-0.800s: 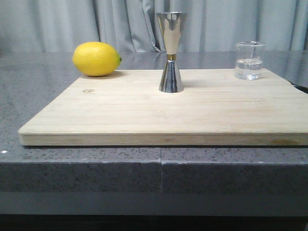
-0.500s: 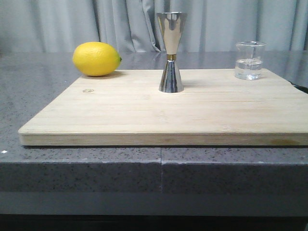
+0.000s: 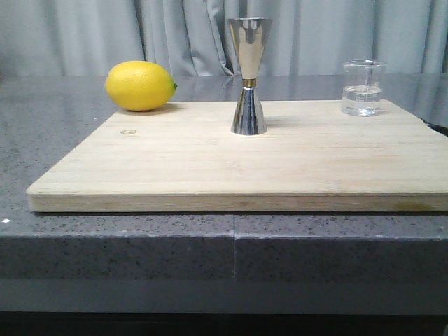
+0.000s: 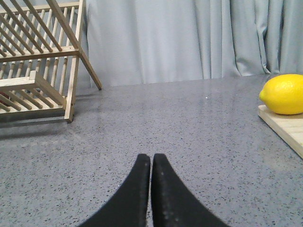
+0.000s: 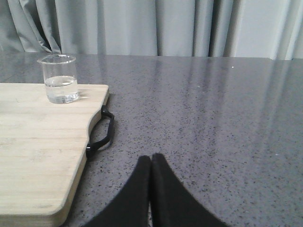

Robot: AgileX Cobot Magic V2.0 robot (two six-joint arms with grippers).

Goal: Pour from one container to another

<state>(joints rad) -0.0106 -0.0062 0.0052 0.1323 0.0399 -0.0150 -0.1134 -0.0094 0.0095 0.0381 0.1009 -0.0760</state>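
Glass beaker (image 5: pixel 59 78): light, slick, fragile, part-filled; probably best gripped mid-wall, kept upright. Steel jigger (image 3: pixel 248 75): tall, tippy. Left gripper (image 4: pixel 151 160), right gripper (image 5: pixel 151 160): fingers together, empty.

Front view low, level with board (image 3: pixel 238 168); wrist views graze countertop (share lemon (image 4: pixel 283 94), beaker (image 5: pixel 59 78)).

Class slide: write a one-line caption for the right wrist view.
Shut right hand low over the grey counter, beside a wooden board carrying a part-filled glass beaker.
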